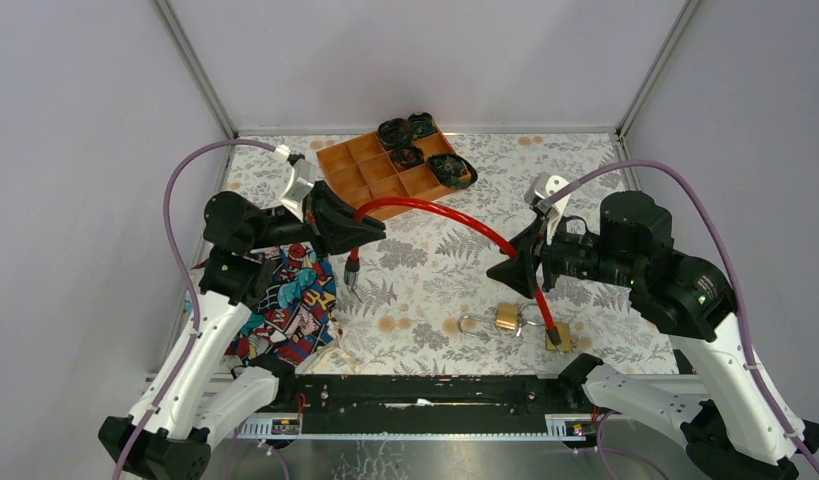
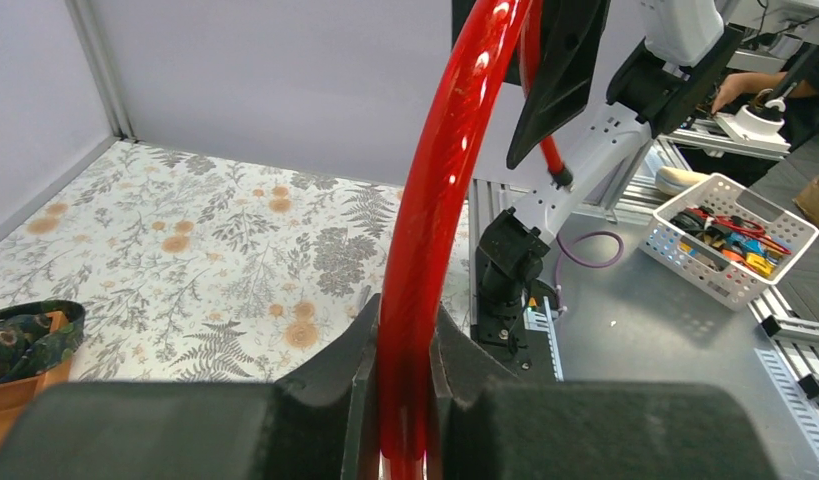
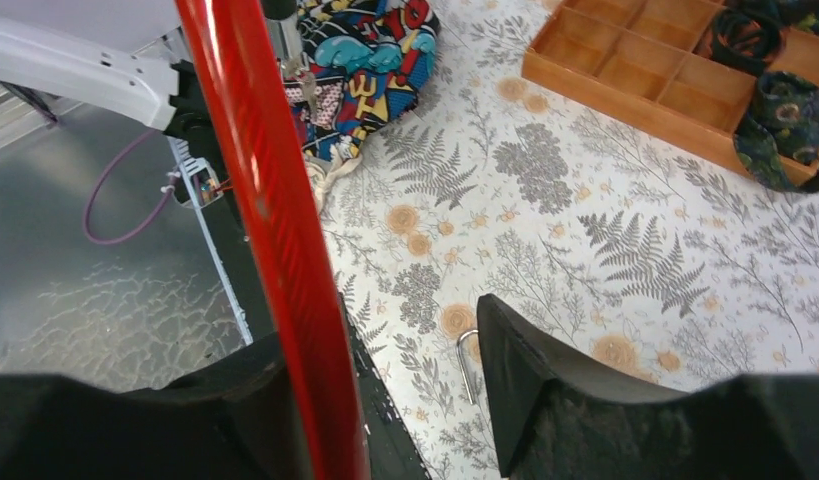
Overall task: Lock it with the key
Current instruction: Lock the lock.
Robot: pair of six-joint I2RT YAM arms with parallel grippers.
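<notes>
Floral tablecloth (image 1: pixel 435 270) is bearing a brass padlock (image 1: pixel 507 318) just beside a thick red plastic-coated cable (image 1: pixel 435 212).
Wrist views are showing the left gripper (image 2: pixel 405 330) clamping it, the right gripper (image 3: pixel 385 330) straddling it with jaws apart.

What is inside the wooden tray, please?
Dark rolled fabric pieces fill the far-right compartments of the wooden tray; the others show bare wood. The left gripper, clamping the red cable, covers the near corner.

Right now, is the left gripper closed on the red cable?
Yes, the left gripper pinches the red cable between both fingers.
</notes>
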